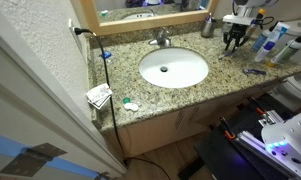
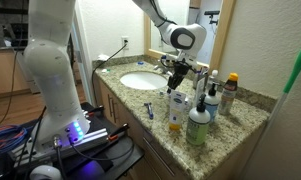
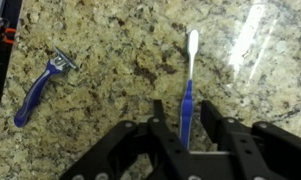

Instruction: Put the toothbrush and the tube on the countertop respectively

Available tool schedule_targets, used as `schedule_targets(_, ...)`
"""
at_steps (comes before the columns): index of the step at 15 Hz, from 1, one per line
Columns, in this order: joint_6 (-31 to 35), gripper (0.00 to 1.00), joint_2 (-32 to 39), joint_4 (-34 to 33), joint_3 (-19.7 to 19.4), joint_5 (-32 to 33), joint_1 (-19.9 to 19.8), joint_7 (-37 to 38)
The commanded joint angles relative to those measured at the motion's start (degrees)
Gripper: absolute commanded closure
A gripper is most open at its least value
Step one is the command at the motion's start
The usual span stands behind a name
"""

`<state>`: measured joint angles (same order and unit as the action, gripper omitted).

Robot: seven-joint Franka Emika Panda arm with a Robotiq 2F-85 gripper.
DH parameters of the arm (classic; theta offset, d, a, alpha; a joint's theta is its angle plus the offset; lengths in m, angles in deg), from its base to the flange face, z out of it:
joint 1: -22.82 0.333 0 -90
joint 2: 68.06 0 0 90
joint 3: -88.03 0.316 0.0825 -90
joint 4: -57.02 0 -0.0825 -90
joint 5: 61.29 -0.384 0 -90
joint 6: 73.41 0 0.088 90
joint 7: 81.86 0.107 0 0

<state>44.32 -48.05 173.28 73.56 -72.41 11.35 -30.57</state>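
Bathroom scene. At top centre of an exterior view we note a wood-framed mirror point(image 1: 140, 8) above the speckled granite countertop point(image 1: 120, 60), which holds an oval white sink point(image 1: 174, 68) and a chrome faucet point(image 1: 162, 38). The left of that frame is a white surface point(image 1: 30, 70), wall or door; we cannot tell. A black cable point(image 1: 108, 95) hangs at its edge. A light wood vanity cabinet point(image 1: 170, 122) sits below. In an exterior view, a beige textured wall point(image 2: 270, 40) fills the upper right. In the wrist view, glare point(image 3: 255, 40) marks the granite at upper right.
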Motion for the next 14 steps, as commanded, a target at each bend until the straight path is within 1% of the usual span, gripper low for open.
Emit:
schedule_targets(1, 1.4, 0.26, -4.0, 1.4, -1.0, -1.5, -1.0, -1.4)
schedule_targets(4, 2.1, 0.05, -12.6, 3.2, -1.8, -3.7, -2.1, -5.3)
schedule_targets(5, 1.1, 0.00, -15.2, 2.9, -2.0, -4.7, -2.7, -6.5)
schedule_targets(7, 0.2, 0.00, -20.2, 2.1, -2.5, -6.0, -3.5, -9.3)
schedule_targets(8, 0.8, 0.00, -14.5, -0.2, -2.1, -4.5, -2.7, -6.1)
schedule_targets(9, 0.3, 0.00, -16.9, -0.2, -2.2, -4.5, -3.1, -6.3)
schedule_targets(10, 0.0, 0.00, -17.6, -0.1, -2.2, -4.4, -3.2, -6.2)
schedule_targets(11, 0.1, 0.00, -17.3, 0.0, -2.1, -4.4, -3.1, -6.2)
schedule_targets(12, 2.8, 0.00, -14.3, -1.3, -1.6, -3.9, -2.4, -3.3)
schedule_targets(13, 4.9, 0.00, -12.3, -2.8, -1.3, -5.2, -2.0, -0.8)
schedule_targets(14, 5.2, 0.00, -10.2, -5.7, -1.0, -8.7, -2.1, 0.7)
